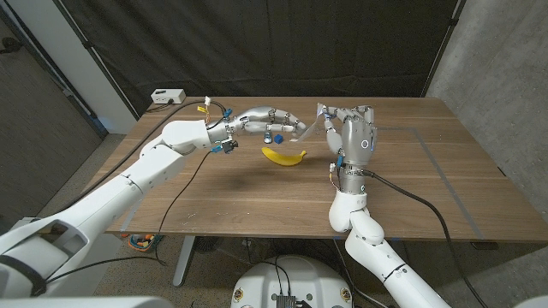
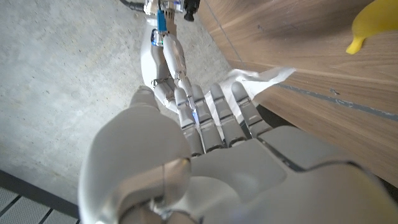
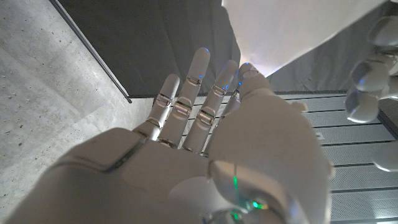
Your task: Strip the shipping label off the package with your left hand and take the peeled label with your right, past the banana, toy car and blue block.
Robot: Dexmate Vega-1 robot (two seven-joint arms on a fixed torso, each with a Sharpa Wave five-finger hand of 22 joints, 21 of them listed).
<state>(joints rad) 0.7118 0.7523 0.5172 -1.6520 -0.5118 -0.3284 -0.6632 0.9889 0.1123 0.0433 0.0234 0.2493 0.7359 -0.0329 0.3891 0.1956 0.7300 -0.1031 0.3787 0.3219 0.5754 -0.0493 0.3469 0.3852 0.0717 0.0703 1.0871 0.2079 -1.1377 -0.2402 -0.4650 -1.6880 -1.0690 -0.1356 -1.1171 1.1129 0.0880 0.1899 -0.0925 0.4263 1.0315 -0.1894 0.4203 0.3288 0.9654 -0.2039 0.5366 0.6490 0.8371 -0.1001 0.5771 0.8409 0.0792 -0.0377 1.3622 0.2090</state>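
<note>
Tabletop: the brown wooden tabletop (image 1: pixel 411 184) is carrying the yellow curved banana (image 1: pixel 283 156) near its middle, with both arms reaching over it.
Left arm: the white left arm is stretching in from the near left corner, and its left hand (image 1: pixel 261 117) is hanging just above and behind the banana with the fingers (image 2: pixel 211 115) extended toward the other hand.
Right arm: the right hand (image 1: pixel 351 130) is standing upright above the tabletop, just right of the banana.
Label: the thin white peeled shipping label (image 1: pixel 306 131) is spanning the gap between the two hands, off the tabletop; in the right wrist view its white sheet (image 3: pixel 292 28) is lying against the raised fingertips (image 3: pixel 244 71).
Grasp: the right fingers are holding one end; the left fingers are touching the other end (image 2: pixel 258 78), but whether they are pinching it cannot be told.
Box: a small white box (image 1: pixel 167 96) is sitting on the tabletop's far left corner.
</note>
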